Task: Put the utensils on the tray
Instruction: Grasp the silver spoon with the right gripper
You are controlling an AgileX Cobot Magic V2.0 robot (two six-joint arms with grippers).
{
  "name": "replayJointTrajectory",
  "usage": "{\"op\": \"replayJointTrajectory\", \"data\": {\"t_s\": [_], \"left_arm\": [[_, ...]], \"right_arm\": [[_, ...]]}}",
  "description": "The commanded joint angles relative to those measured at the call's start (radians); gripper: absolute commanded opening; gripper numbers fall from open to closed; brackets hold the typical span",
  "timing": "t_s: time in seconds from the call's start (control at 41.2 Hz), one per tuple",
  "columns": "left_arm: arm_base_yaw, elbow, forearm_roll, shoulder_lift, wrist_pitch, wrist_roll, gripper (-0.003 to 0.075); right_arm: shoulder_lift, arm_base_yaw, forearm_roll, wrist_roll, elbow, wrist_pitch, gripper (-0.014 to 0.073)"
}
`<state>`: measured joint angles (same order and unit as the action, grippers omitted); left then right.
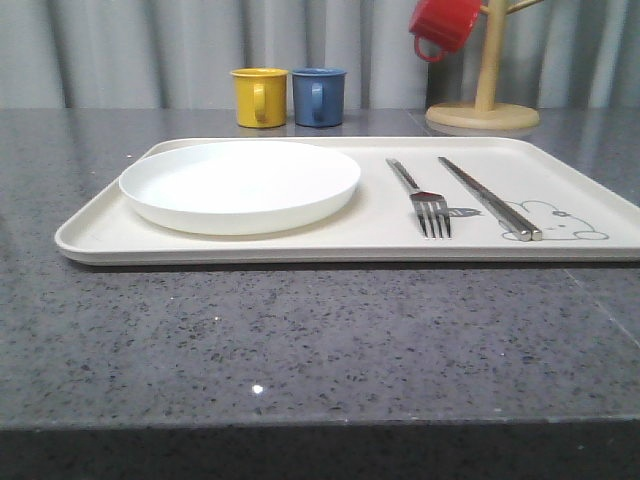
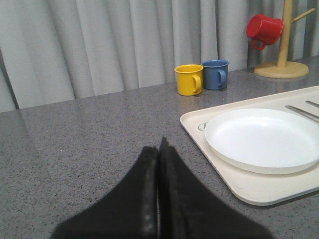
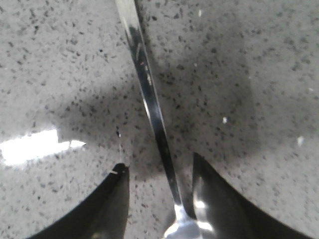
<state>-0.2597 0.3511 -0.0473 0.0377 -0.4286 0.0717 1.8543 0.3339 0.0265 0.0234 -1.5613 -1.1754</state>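
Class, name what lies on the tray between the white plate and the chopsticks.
The fork, in the front view, lies between plate and chopsticks on the tray.

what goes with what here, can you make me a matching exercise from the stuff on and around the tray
Things:
1. fork
2. white plate
3. red mug
4. spoon

Places:
a. hanging on the wooden mug tree
b. on the left part of the tray
c. on the speckled countertop, between the right gripper's fingers
d. on the tray, beside the chopsticks

Pairs: 1-d, 2-b, 3-a, 4-c
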Motion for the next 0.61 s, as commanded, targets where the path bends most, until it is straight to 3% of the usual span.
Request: {"op": "replayJointTrajectory", "data": {"t_s": [0.0,0.145,0.388,0.582], "left_arm": [[0.0,0.027,0.004,0.011,0.079,-0.01,-0.0019],[0.0,0.027,0.004,0.011,0.079,-0.01,-0.0019],[0.0,0.027,0.004,0.011,0.079,-0.01,-0.0019],[0.0,0.027,0.004,0.011,0.079,-0.01,-0.0019]], "right_arm": [[-0.035,0.005,0.003,0.012,-0.028,0.02,0.0339],[-0.033,0.005,0.002,0.012,-0.028,0.027,0.0304],[-0.033,0.005,0.002,0.012,-0.028,0.029,0.0047],[-0.047,0.005,0.003,0.012,-0.028,0.03,-0.002]]}}
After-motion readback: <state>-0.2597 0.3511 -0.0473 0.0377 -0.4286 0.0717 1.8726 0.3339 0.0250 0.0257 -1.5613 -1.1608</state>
